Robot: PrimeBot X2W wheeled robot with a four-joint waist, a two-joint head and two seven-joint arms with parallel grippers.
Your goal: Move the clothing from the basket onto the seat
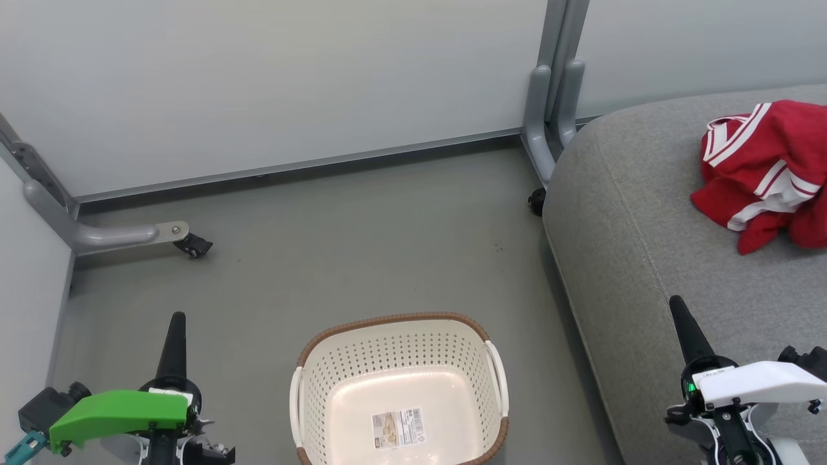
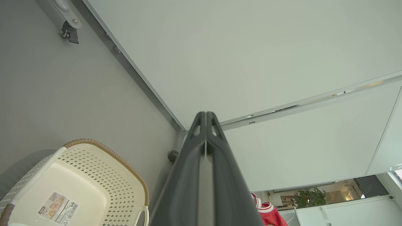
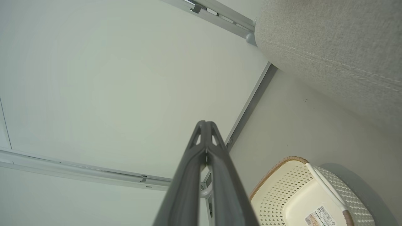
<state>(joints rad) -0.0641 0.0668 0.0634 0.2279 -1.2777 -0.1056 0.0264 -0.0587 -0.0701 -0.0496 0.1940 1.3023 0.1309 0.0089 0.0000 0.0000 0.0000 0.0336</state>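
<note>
Zero garments in the small cream-white perforated plastic basket [image 1: 394, 318] with the brown woven-look rim. It sits at 6 o'clock in the head view, on the grey floor [image 1: 323, 226]. Its bottom carries a paper label [image 1: 398, 428], nothing else.

Soft red clothing with white stripe trim [image 1: 765, 171] lies in one crumpled heap at 2 o'clock, on top of the large light-grey fabric seat [image 1: 646, 213]. It's well in from the seat's rounded edge, so my read is it won't slide off. I can't separate jersey from shorts in that heap: no numerals visible, and the frame edge cuts part of it.

Left gripper [image 1: 177, 320] is at 7 o'clock, over the floor, near the basket but apart from it. Right gripper [image 1: 677, 302] is at 5 o'clock, over the near part of the seat, well apart from the clothing. Both are clenched on nothing. In the left wrist view the long dark fingers [image 2: 224, 175] press flat together, and the right wrist view shows the same for its fingers [image 3: 188, 182].

The grippers flank the basket, tips towards 12 o'clock. That looks like a parked pose, not an approach.

Judgement: transfer looks complete. The only open item is confirming both garments are in that heap.
</note>
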